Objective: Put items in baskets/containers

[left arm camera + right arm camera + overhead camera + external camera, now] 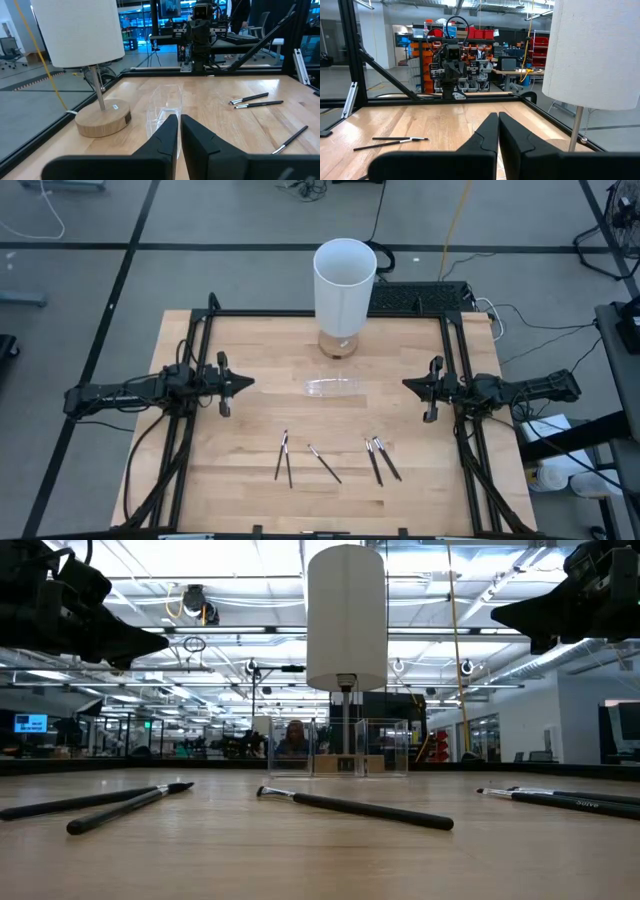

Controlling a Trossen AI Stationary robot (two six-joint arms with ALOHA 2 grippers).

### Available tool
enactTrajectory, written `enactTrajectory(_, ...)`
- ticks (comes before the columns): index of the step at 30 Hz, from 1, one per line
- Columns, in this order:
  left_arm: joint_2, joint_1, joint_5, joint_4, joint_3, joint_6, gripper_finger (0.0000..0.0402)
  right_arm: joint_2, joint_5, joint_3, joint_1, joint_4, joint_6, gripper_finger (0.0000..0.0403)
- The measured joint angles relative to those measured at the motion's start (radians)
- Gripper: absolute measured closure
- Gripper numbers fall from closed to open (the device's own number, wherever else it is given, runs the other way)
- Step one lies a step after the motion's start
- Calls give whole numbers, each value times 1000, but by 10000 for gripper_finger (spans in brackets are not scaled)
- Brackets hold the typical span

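Several thin dark sticks with pale tips lie flat on the near half of the table: a pair [284,456], a single one [324,464] and another pair [380,459]. The low view shows them lying close by [355,808]. The low clear plastic container [332,386] rests at the table's middle, also seen in the left wrist view [162,107]. My left gripper [248,382] hovers shut to the container's left, above the table. My right gripper [408,384] hovers shut to the container's right. Neither touches anything.
A table lamp with a tall white shade [345,282] stands on a round wooden base [339,343] just beyond the container. A black frame [330,313] runs along the table's edges. Bare wood lies between the container and the sticks.
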Motion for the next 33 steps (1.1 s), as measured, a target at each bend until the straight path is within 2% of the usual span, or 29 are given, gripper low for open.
enactTrajectory(18,0,0,0,0,0,0,371,0,0,0,0,1,-1,403)
enactTrajectory(22,0,0,0,0,0,0,371,0,0,0,0,49,-32,403)
enactTrajectory(29,0,0,9,1,0,-64,371,0,-2,0,0,104,165,403)
enactTrajectory(33,0,0,10,-2,0,-94,371,0,-1,0,0,97,208,403)
